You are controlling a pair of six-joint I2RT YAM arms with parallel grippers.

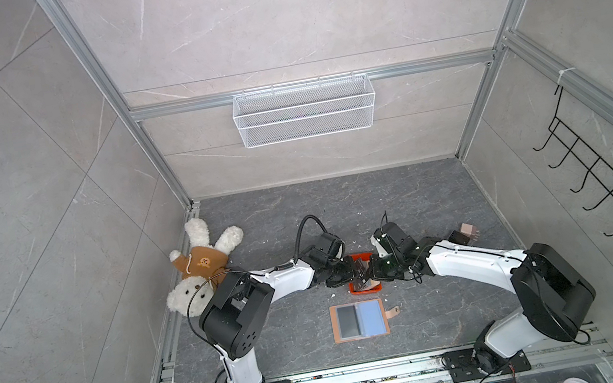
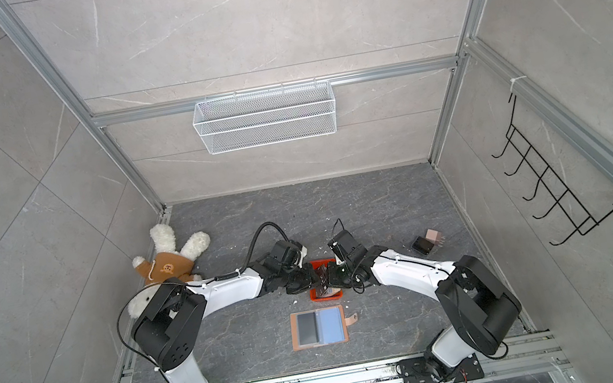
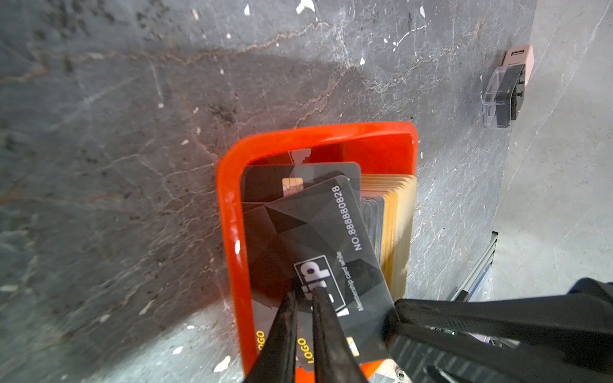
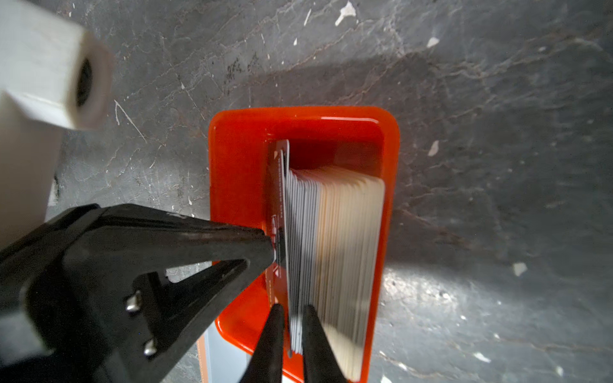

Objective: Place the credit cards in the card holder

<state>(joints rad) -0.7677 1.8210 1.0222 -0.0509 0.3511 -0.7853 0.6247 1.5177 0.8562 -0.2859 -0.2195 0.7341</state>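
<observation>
The left gripper [image 3: 304, 295] has two thin black fingers almost pressed together, with the tips on the face of one of the credit cards [image 3: 318, 228]. The right gripper [image 4: 293, 320] pinches a few card edges. The cards are smooth, black or tan, and too many to count. They stand in one shiny orange tray [image 3: 229, 215]. One reads "VIP" and "NO.888880828". One flat pinkish card holder [image 1: 359, 320] lies open just beside the tray, toward the arm bases.

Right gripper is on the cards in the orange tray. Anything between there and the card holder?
Nothing visible. The card holder lies open just robot-side of the orange tray, with only bare tabletop between them. The right gripper pinches some of the credit cards standing in the tray.
</observation>
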